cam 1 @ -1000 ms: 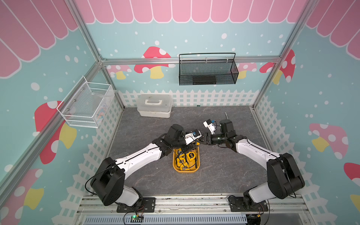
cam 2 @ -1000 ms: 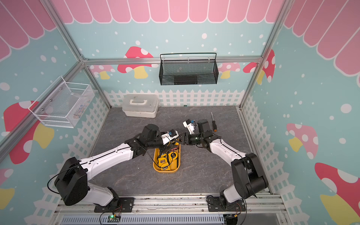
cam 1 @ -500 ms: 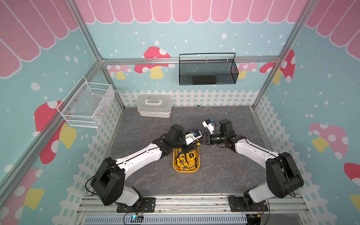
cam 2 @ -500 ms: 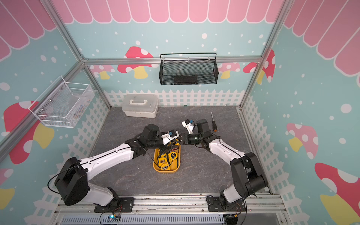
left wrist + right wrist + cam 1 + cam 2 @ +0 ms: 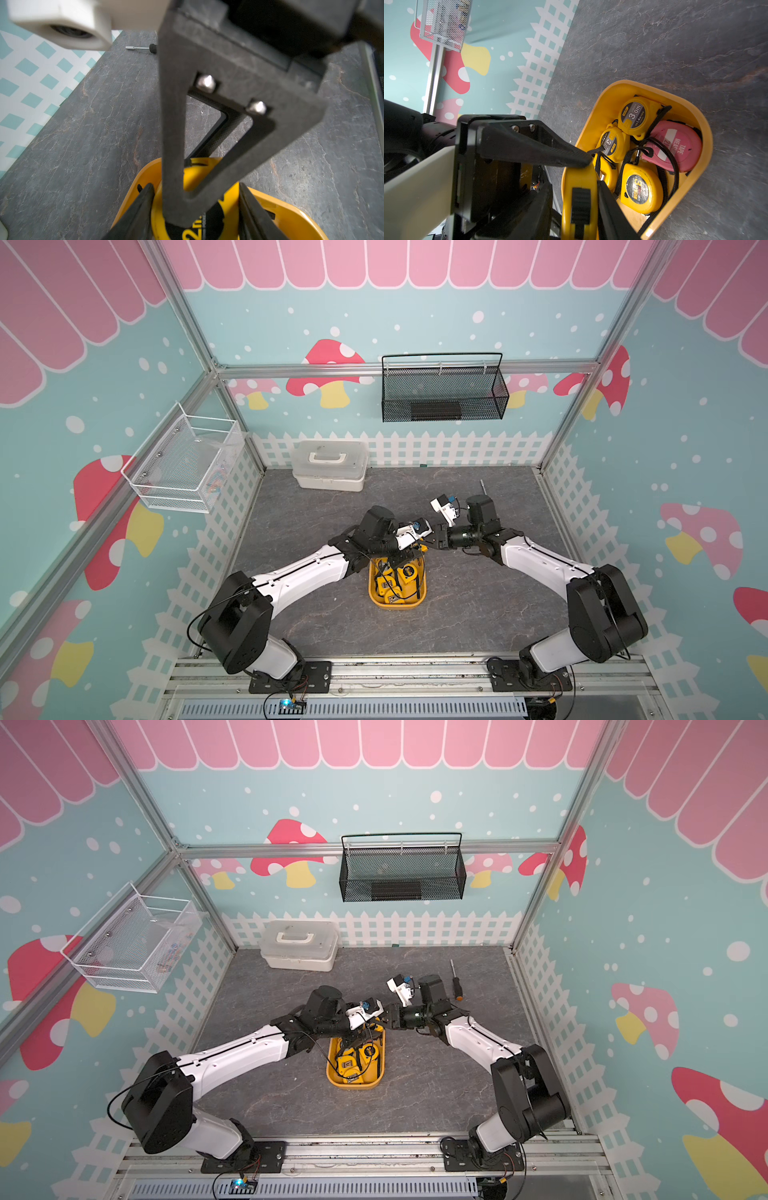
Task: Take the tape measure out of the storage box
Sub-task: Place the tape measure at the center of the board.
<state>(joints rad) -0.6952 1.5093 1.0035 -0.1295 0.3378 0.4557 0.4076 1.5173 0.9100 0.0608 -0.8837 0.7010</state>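
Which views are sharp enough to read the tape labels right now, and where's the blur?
Right wrist view: storage box contents sharp, labels readable. Left wrist view: the right hand fills the frame, blurred, partly covering the tape measure label. Both top views: evenly lit, labels too small.

The counter [image 5: 478, 614] is a dark grey, stone-patterned surface. The yellow storage box [image 5: 397, 605] rests near its centre. A white lidded case [image 5: 330, 466] sits at the far edge, left of centre. In a top view, a screwdriver [image 5: 456, 982] lies flat at the far right, well apart from both.
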